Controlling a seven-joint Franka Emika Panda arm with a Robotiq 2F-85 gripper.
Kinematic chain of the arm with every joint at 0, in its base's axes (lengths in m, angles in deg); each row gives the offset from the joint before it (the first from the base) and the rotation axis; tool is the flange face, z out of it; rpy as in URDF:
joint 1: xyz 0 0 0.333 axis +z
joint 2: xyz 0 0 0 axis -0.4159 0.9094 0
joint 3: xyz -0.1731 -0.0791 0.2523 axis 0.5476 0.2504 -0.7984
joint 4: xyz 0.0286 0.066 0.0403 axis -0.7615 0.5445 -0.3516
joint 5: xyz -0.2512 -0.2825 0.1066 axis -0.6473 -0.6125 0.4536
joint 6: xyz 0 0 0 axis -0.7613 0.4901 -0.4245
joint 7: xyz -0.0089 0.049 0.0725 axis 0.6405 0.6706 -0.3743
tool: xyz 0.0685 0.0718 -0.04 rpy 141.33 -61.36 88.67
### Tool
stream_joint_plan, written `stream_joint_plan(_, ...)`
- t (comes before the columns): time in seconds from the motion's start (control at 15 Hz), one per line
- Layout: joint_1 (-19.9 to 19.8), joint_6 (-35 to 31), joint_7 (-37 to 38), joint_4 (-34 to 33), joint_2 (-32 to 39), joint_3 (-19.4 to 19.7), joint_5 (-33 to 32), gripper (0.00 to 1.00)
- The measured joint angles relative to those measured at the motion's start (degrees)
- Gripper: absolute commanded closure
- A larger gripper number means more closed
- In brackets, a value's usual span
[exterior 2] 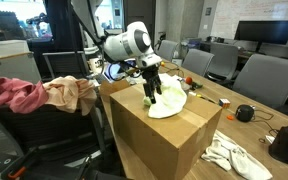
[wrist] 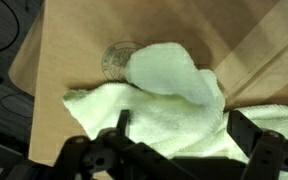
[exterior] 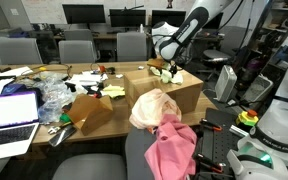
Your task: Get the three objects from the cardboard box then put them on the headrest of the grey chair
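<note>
1. My black two-finger gripper [exterior 2: 152,92] stands with jaws spread wide, clamping nothing, over the light yellow-green soft cloth [exterior 2: 174,103].
2. That cloth lies atop the large brown cardboard box [exterior 2: 159,140].
3. I see the bright pink cloth [exterior: 172,150] and the pale peach cloth [exterior: 152,108] draped on the grey chair [exterior: 134,145].

We count four cloths: one peach-cream cloth [exterior: 152,108], one pink cloth [exterior: 174,150], one yellow-green cloth [exterior 2: 172,100] and one white cloth. We see two cardboard boxes: one large box [exterior 2: 154,135] and one smaller, darker box [exterior: 92,112]. We count one tall-backed grey chair [exterior: 132,152], several smaller office chairs [exterior: 14,50] [exterior: 76,50] [exterior: 132,46], one laptop [exterior: 9,112] and one robot arm [exterior: 189,30].
</note>
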Motion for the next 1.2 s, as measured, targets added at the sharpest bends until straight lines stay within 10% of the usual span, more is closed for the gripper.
stream_joint_plan(0.13, 0.1, 0.0, 0.5, -0.1, 0.2, 0.1, 0.0, 0.0)
stream_joint_plan(0.2, 0.1, 0.0, 0.7, -0.1, 0.2, 0.1, 0.0, 0.25)
stream_joint_plan(0.87, 0.2, 0.0, 1.6, -0.1, 0.2, 0.1, 0.1, 0.95)
stream_joint_plan(1.2, 0.5, -0.2, 1.6, 0.2, -0.7, 0.1, 0.5, 0.99)
